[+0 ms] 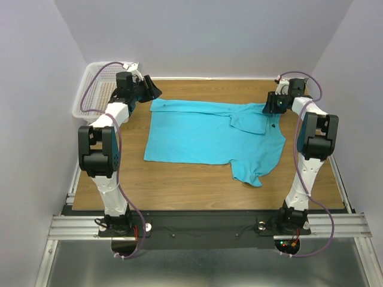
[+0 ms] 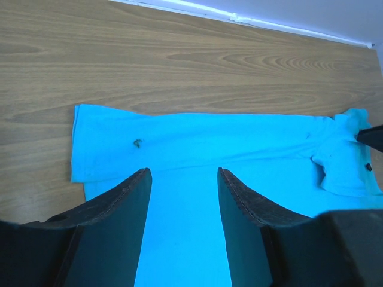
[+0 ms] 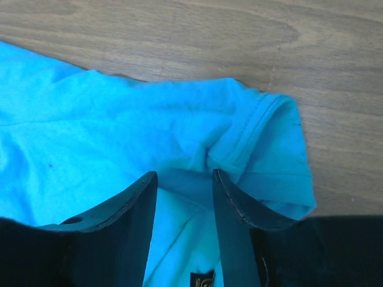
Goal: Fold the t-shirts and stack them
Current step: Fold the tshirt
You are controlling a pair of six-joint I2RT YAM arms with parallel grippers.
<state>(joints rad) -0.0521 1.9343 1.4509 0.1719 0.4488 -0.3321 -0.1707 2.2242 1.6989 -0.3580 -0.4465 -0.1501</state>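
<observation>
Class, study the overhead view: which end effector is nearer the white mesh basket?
Left. The left end effector hovers beside the basket. The right end effector is across the shirt from it.

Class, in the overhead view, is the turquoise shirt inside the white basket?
No, the turquoise shirt lies on the table, outside the white basket.

Left gripper (image 2: 182, 173) jaws parted; right gripper (image 3: 184, 174) jaws parted.

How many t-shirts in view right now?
1. A turquoise t-shirt lies mid-table between the arms. The left arm covers part of the white basket, far left, so another may be hidden.
</observation>
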